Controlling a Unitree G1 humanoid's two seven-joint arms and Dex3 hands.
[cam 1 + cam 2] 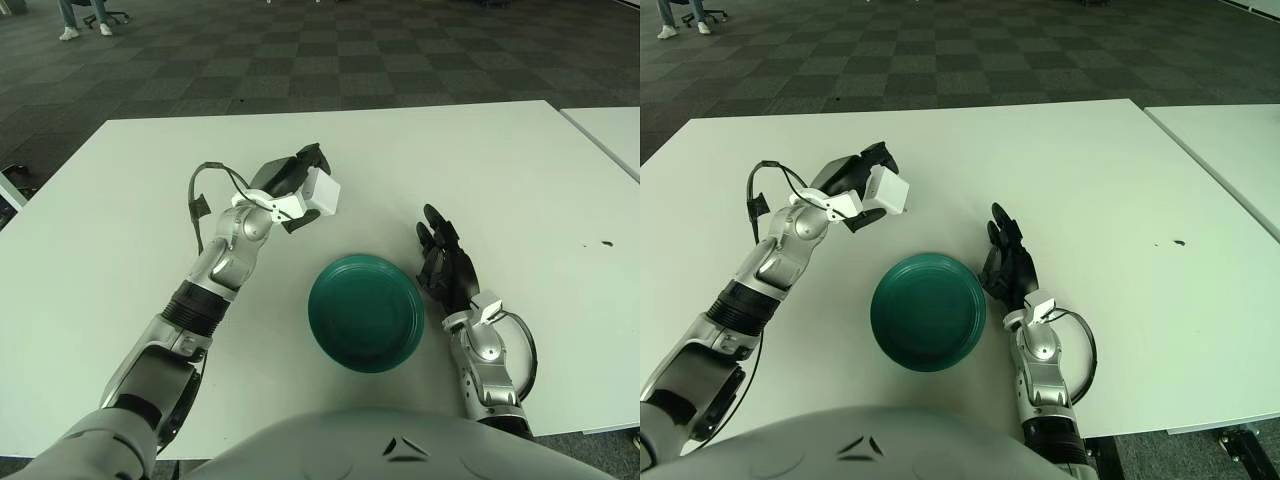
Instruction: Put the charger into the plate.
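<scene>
A white cube-shaped charger (322,192) is held in my left hand (300,190), whose black fingers are curled around it. The hand holds it above the white table, up and to the left of the dark green plate (365,312). The plate sits on the table near me and holds nothing. My right hand (445,262) shows just right of the plate, its black fingers spread and holding nothing. The same scene shows in the right eye view, with the charger (888,190) above and left of the plate (928,311).
The white table (500,170) stretches wide to the back and both sides. A second white table (610,130) stands at the far right across a narrow gap. Dark checkered carpet lies beyond.
</scene>
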